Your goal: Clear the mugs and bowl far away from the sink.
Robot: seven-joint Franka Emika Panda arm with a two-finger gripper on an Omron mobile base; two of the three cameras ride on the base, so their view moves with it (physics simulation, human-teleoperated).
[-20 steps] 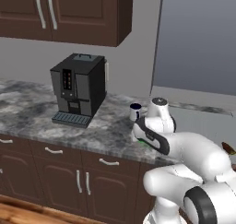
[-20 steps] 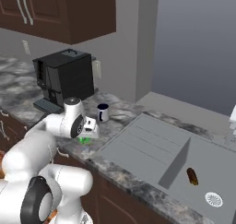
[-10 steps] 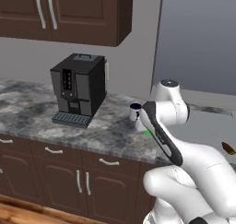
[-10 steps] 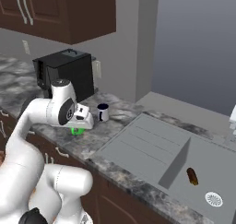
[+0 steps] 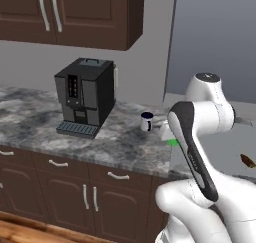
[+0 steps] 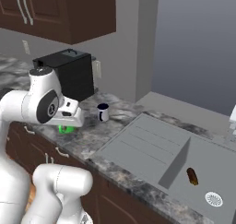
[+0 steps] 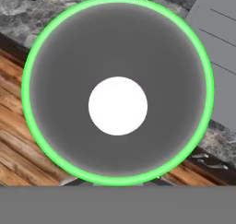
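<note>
Here, in the left base view, the green mug (image 5: 173,142) shows as a sliver beside the arm, above the table's (image 5: 40,119) front part, with the white mug (image 5: 146,121) upright behind it, near the coffee machine (image 5: 86,97).

From the right base view, the claw (image 6: 69,124) hangs over the table edge, clamped on the green mug; the sink (image 6: 203,177) lies well apart, bare marble between.

Through the hand view, the mug's mouth faces the camera, its axis along the claw.
</note>
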